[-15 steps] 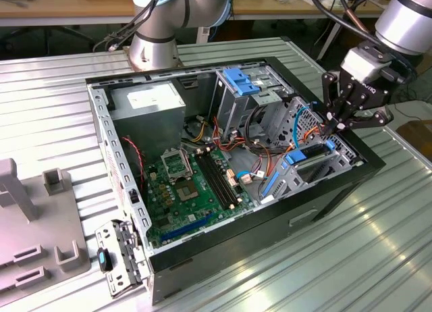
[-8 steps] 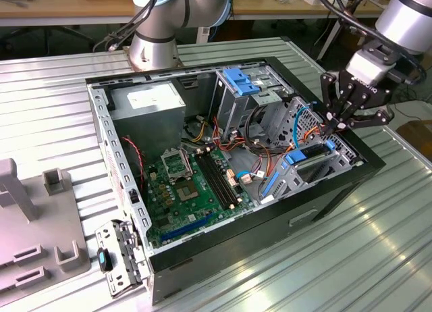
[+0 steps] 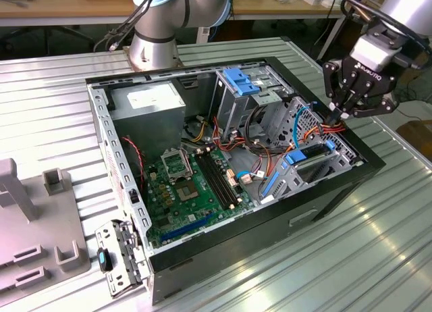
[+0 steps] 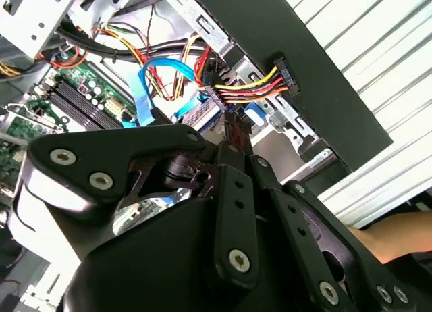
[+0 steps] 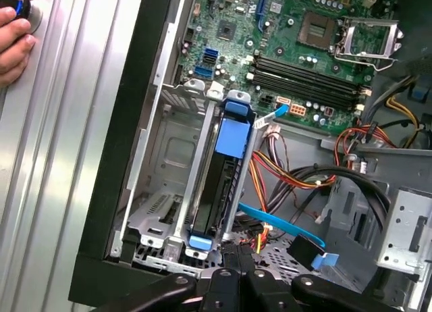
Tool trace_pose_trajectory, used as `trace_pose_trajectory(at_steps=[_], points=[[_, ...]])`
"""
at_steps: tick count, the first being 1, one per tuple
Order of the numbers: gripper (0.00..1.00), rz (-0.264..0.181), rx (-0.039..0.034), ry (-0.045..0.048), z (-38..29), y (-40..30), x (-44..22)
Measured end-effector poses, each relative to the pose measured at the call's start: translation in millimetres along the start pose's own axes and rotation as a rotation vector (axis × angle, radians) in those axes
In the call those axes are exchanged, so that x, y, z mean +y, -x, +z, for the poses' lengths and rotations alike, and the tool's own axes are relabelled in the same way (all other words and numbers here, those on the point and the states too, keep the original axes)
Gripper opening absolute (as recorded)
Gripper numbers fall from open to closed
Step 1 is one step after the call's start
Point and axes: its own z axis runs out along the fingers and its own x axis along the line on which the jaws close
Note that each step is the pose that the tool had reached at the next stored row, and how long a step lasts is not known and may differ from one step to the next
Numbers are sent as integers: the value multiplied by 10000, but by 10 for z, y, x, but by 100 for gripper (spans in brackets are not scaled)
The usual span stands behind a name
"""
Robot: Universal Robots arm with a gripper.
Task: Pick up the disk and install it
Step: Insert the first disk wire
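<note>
Your gripper hangs over the corner of the case on the exterior view's right, fingers drawn together with nothing visibly between them. The disk is not in its grasp: in the first wrist view it stands on edge in the cage by the case's outer wall, held between the metal rails, with the gripper's tips just beside its near blue tab. Whether it is fully home I cannot tell. If it sits short or skewed, a push off its centre line could jam the carrier against a rail. The bigger worry is wiring. The red, yellow and orange cables and their plug lie right by the fingertips in the second wrist view, and a flat blue cable crosses near the cage, so any sideways drift could hook a wire and pull a connector loose. Mind also the hand resting on the table close to the case wall; a wide swing that way would bring the arm near it
</note>
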Motion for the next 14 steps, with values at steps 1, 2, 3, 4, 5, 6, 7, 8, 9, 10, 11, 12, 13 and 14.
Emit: trace_pose_trajectory(at_steps=[1,2,3,4,5,6,7,8,9,10,11,12,13,14], points=[[11,-142,-3,1,2,-1,-3],[11,-271,-5,2,2,-2,-7],[11,-410,-10,2,3,-3,-12],[11,-527,-14,2,3,-5,-17],[11,-645,-16,2,3,-7,-26],[11,-745,-19,3,3,-8,-32],[11,-855,-24,3,4,-10,-37],[11,-970,-28,3,5,-11,-41],[11,-1097,-30,4,4,-12,-44],[11,-1231,-33,4,4,-13,-46],[13,-1394,-39,4,5,-14,-51],[18,-1519,-42,5,5,-15,-55],[18,-1722,-48,5,5,-18,-64],[25,-1819,-51,5,6,-20,-71]])
